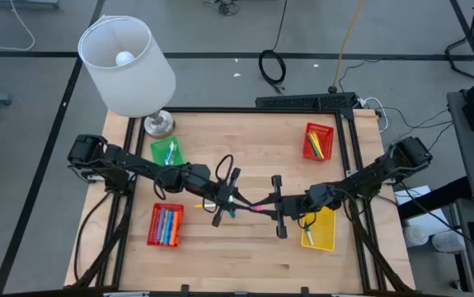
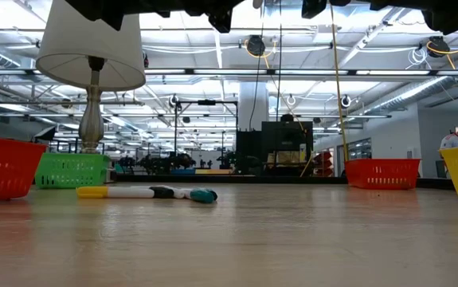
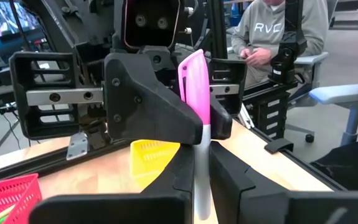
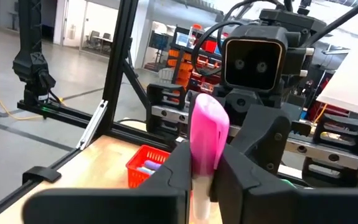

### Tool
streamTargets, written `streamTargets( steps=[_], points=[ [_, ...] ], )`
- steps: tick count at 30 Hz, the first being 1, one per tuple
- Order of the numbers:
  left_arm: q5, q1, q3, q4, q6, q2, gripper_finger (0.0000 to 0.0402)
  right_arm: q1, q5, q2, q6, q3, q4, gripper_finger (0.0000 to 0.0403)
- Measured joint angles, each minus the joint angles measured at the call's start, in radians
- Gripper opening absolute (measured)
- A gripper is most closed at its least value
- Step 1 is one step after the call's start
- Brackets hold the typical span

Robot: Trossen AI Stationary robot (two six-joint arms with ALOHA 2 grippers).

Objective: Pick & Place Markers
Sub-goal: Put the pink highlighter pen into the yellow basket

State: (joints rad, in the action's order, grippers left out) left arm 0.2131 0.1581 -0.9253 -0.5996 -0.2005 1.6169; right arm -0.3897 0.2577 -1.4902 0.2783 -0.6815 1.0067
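High view. Left gripper (image 1: 235,200) and right gripper (image 1: 274,206) facing each other above mid-table, joined by a single pink marker (image 1: 257,209) held upright between them; apparently a handover, since the yellow basket (image 1: 322,237) lies on the right arm's side, just beside that arm. Red basket (image 1: 166,224) of mixed markers near the front left, green basket (image 1: 166,152) by the lamp (image 1: 128,62), second red basket (image 1: 319,141) at the back right.

Low view. Both grippers out of frame above; on the wood, two white-barrelled markers lying flat, one with a yellow end and one with a teal cap, well below the arms and not yet collected.

Left wrist view. Left fingers closed tight on the pale barrel, pink cap pointing up by the opposite gripper, whose dark fingers (image 3: 144,102) flank the cap.

Right wrist view. Right fingers (image 4: 175,168) drawn in against the pink cap on both sides, seemingly gripping; firmness of that hold not certain. Marker thus shared end to end, cap in the right claw, barrel in the left.
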Motion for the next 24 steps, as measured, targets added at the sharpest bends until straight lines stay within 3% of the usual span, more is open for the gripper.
streamTargets(
  steps=[4, 8, 13, 15, 19, 24],
  points=[
    [-0.02, 0.001, 0.001, 0.002, 0.088, -0.006, 0.0044, 0.0, 0.001, 0.0, -0.005, 0.0, -0.006, 0.0031],
    [-0.068, 0.0, 0.001, 0.001, 0.247, -0.008, 0.0112, -0.003, 0.009, 0.025, -0.015, 0.0, -0.034, 0.0031],
    [-0.09, 0.008, 0.0, 0.004, 0.119, -0.016, 0.0223, -0.029, 0.01, 0.102, -0.088, 0.001, -0.189, 0.0031],
    [-0.123, 0.021, 0.0, 0.034, 0.072, -0.024, 0.0257, -0.062, 0.063, 0.146, -0.112, 0.001, -0.26, 0.0031],
    [-0.277, 0.04, -0.002, 0.118, 0.084, -0.061, 0.0304, -0.159, 0.187, 0.262, -0.213, 0.001, -0.468, 0.0031],
    [-0.494, 0.06, 0.0, 0.369, 0.164, -0.131, 0.0327, -0.28, 0.23, 0.387, -0.542, -0.059, -0.846, 0.0031]
  ],
)
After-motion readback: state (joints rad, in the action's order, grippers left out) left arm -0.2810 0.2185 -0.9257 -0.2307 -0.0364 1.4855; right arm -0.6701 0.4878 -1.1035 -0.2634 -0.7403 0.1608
